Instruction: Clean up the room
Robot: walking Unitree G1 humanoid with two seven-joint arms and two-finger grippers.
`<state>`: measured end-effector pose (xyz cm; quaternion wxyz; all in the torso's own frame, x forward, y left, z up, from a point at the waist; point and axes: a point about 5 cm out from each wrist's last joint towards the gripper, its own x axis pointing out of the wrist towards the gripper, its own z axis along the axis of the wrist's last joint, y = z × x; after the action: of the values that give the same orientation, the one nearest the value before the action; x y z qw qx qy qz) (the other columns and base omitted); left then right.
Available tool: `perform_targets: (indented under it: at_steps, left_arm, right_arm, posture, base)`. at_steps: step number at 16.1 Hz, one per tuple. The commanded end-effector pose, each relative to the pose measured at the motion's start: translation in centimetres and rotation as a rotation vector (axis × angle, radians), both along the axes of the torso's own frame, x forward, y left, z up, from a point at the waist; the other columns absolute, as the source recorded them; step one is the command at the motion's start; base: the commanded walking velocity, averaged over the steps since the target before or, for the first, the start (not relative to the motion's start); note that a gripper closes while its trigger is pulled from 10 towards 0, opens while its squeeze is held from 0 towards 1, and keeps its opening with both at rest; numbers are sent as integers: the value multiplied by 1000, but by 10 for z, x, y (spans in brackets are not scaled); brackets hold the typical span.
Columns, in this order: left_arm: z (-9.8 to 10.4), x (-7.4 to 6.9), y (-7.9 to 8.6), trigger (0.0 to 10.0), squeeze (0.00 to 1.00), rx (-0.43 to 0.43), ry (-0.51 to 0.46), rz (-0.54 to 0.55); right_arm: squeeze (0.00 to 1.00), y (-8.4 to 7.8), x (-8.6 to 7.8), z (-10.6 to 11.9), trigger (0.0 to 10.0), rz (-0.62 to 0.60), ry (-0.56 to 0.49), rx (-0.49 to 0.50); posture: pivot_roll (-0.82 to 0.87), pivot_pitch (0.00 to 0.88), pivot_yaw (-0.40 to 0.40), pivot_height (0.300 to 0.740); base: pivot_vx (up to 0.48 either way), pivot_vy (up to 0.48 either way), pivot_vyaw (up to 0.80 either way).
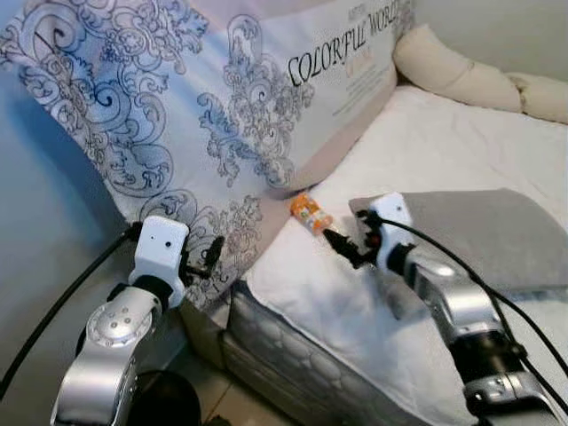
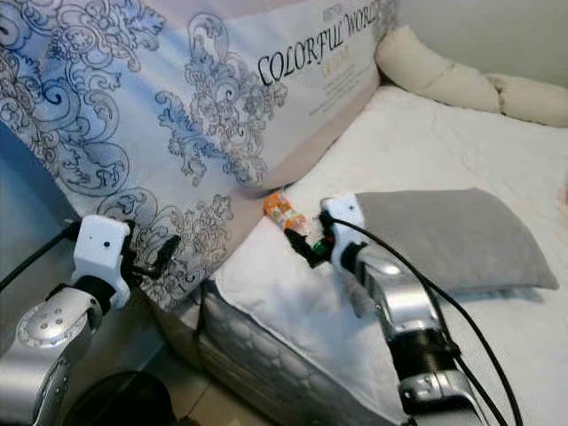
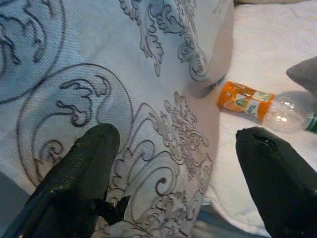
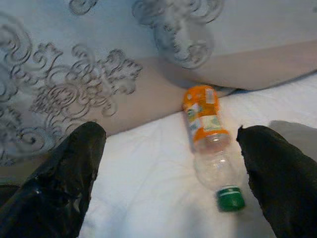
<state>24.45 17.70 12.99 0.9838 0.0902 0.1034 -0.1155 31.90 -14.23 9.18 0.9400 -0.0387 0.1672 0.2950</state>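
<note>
- Left arm (image 1: pixel 111 346): silver, nearest the camera at lower left, raised beside the bed's corner. A black cable runs from its wrist.
- Left hand (image 1: pixel 211 256): black fingers spread wide, holding nothing, tips just beside the lower edge of the big pillow. In the left wrist view the two fingers (image 3: pixel 81 171) frame the pillow's scrollwork, with the bottle further off.
- Right arm (image 1: pixel 461 319): silver, reaching in over the bed from lower right, cable along its upper side.
- Right hand (image 1: pixel 342 244): fingers wide apart, empty, tips just short of the bottle's cap end. In the right wrist view the fingers (image 4: pixel 277 173) stand either side of the bottle and do not touch it.
- Bottle (image 1: pixel 311 213): small clear plastic, orange label, green cap, apparently empty. Lies on its side on the bed, base end against the foot of the big pillow, cap end toward the right hand.
- Big pillow (image 1: pixel 204 106): pale blue-white with dark scroll pattern and the printed words "COLORFUL WORLD"; leans upright along the bed's left edge.
- Bed (image 1: pixel 426 142): white quilted cover, mattress side showing at the near corner.
- Grey pillow (image 1: pixel 479 231): flat on the bed, just beyond the right arm.
- Cream bolster (image 1: pixel 461 71): along the far edge of the bed.
</note>
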Motion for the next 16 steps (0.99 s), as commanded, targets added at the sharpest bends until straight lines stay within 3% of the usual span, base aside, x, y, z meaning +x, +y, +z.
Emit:
perform_targets:
  at_steps: [1, 3, 4, 6, 9, 13, 16]
  left_arm:
    - [7, 2, -2, 10000, 0, -16, -15, -4]
    - [8, 1, 0, 10000, 0, -30, -24, 19]
    - [9, 0, 0, 10000, 0, -10, -44, 18]
    - [10, -2, -2, 10000, 0, -28, -48, 45]
    - [11, -3, -4, 10000, 0, -44, -45, 53]
    - [8, -3, -2, 10000, 0, -27, -30, 59]
    - [14, -1, -8, 10000, 0, 64, -85, 39]
  right_arm:
    - [1000, 2, 2, 1, 10000, 15, 6, -8]
    - [992, 3, -2, 2, 10000, 0, -16, -8]
    - [0, 3, -8, 0, 10000, -10, -11, 8]
    - [0, 5, -28, -7, 10000, 13, -9, 58]
    - [0, 5, -43, -13, 10000, 29, 2, 67]
    - [0, -5, -52, -15, 10000, -81, 20, 105]
    - [0, -5, -55, -15, 10000, -87, 22, 104]
  posture:
    - [101, 0, -21, 740]
    - [102, 0, -25, 740]
    - [103, 0, -28, 740]
    - [102, 0, -29, 740]
    - [97, 0, -28, 740]
    - [89, 0, -20, 740]
    - [83, 0, -12, 740]
  base:
    - [0, 0, 0]
    - [0, 0, 0]
    - [0, 0, 0]
    - [0, 0, 0]
    - [0, 0, 385]
    - [0, 323, 292]
    - [0, -320, 0]
